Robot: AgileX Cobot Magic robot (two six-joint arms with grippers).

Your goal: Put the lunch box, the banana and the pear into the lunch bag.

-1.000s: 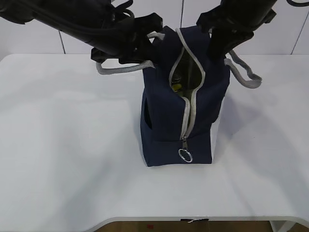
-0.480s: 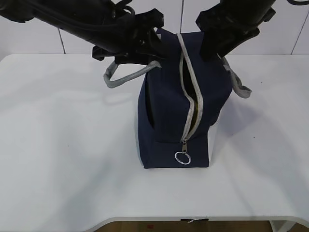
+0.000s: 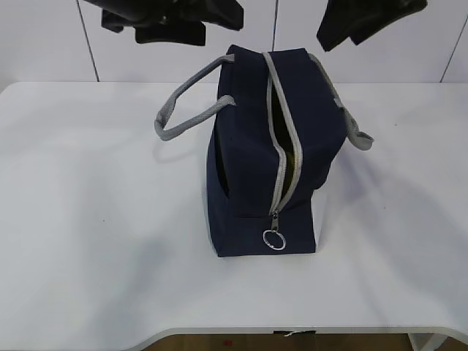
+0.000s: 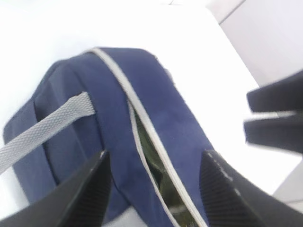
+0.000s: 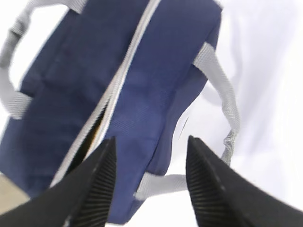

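Note:
The navy lunch bag (image 3: pixel 248 153) stands upright mid-table, its grey zipper (image 3: pixel 280 157) parted into a narrow slit down the front. The lunch box, the banana and the pear are hidden; the slit shows only a dim olive-yellow sliver (image 4: pixel 158 172), and I cannot tell what it is. My left gripper (image 3: pixel 179 25) hangs open above the bag's left side, and the bag (image 4: pixel 99 123) lies below its gripper (image 4: pixel 154 189). My right gripper (image 3: pixel 344 33) is open above the bag's right, with nothing between the fingers of the gripper (image 5: pixel 150 184). Both grey handles (image 3: pixel 186 117) droop free.
The white table (image 3: pixel 88 219) spreads wide on both sides of the bag, with its front edge near the bottom of the exterior view. A metal ring pull (image 3: pixel 274 240) dangles at the zipper's lower end. A pale tiled wall (image 3: pixel 44 44) stands behind.
Both grippers went from shut to open, let go of the bag's top and rose clear. The bag's mouth narrowed to a slit and the handles dropped to its sides.

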